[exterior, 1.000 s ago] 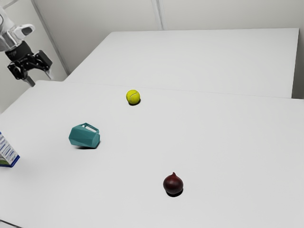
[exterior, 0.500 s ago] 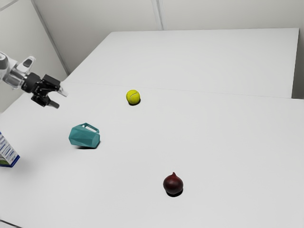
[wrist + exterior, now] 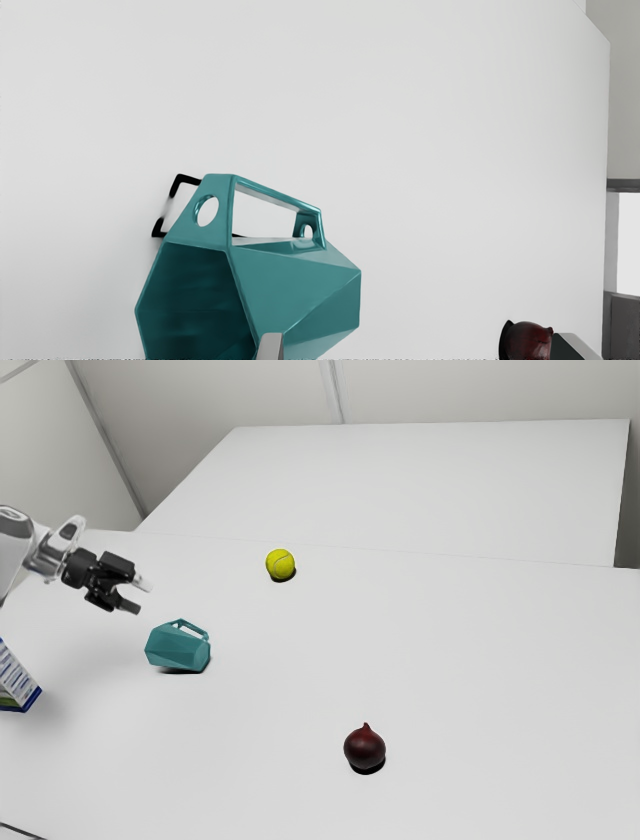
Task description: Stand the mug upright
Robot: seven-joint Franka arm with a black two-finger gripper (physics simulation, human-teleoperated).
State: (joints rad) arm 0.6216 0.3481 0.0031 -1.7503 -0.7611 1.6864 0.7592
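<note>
In the exterior view my gripper [image 3: 142, 597] hangs above the table at the left, just up and left of the teal mug [image 3: 178, 648]. The mug lies on its side on the table, its handle raised. In the wrist view the mug [image 3: 295, 285] shows its open mouth and its handle; one fingertip overlaps its body in the picture. The fingers of my gripper [image 3: 420, 345] stand wide apart, open, with nothing held between them.
A yellow tennis ball [image 3: 280, 564] sits farther back on the white table [image 3: 450, 640]. A dark red onion [image 3: 364, 747] lies toward the front; the wrist view has the onion [image 3: 529, 341] beside one fingertip. A carton [image 3: 16, 682] stands at the exterior view's left edge.
My gripper has come down and toward the exterior view's right, closer to the mug, and has tilted. The mug, ball, onion and carton have not moved.
</note>
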